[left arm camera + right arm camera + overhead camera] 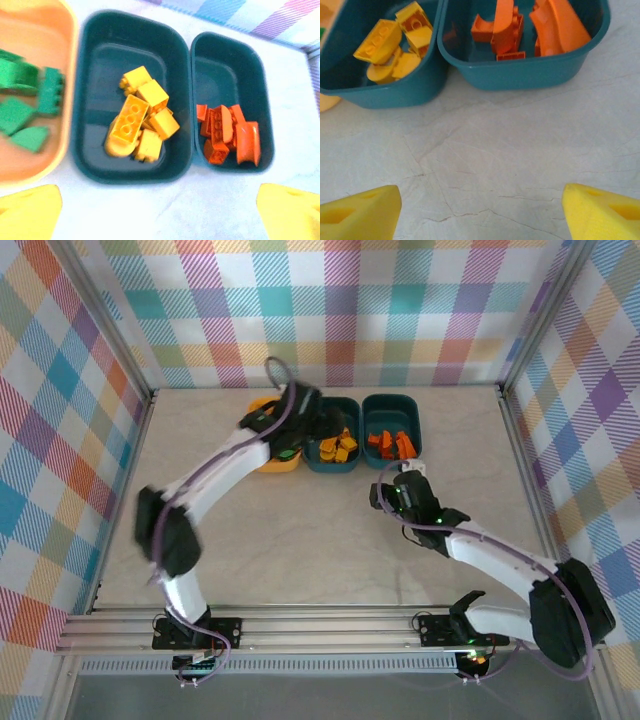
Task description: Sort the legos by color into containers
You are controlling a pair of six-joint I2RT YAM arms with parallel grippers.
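Three bins stand side by side at the back. The yellow-orange bin (65, 145) holds several green legos (30, 100). In the middle teal bin (85, 60) lie several yellow legos (142, 117), and the right teal bin (265, 125) holds orange-red legos (227, 132). My left gripper (160, 215) hovers open above the bins, with nothing between its yellow fingers (30, 212). The left arm partly covers the yellow-orange bin (270, 465) from above. My right gripper (480, 210) is open and empty over bare table, a short way in front of the right teal bin (520, 75).
The table (300, 540) is pale marble-patterned and is fenced by metal rails and checked walls. In the top view the left gripper (300, 435) is over the yellow-orange and middle teal bins. The right gripper (405, 478) is just in front of the orange-red legos' bin (392, 400).
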